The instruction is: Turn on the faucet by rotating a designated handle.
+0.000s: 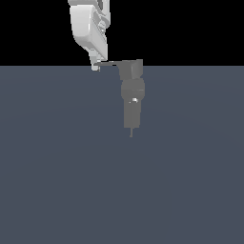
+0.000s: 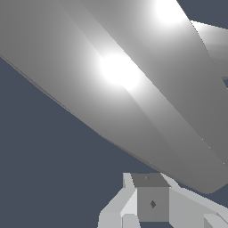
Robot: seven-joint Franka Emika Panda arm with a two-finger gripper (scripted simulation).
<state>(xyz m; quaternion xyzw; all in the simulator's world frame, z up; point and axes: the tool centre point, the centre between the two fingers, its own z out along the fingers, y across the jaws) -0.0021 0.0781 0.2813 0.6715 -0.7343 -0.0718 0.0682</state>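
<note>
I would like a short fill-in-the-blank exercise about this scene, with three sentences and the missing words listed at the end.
1. The long thin flat grey handle sticks out from the small grey faucet's blocky ____.
2. In the exterior view, the handle points toward that view's ____.
3. The white robot arm's gripper is at the handle's ____, not at the faucet's cylindrical body.

Missing words: top; left; tip

A broad flat grey handle (image 2: 133, 89) slants across most of the wrist view, very close to the camera, with two bright glints on its surface. A dark blue-grey bench (image 2: 49, 164) shows behind it. Pale blocky gripper (image 2: 151, 205) parts sit near the handle's rounded tip.
</note>
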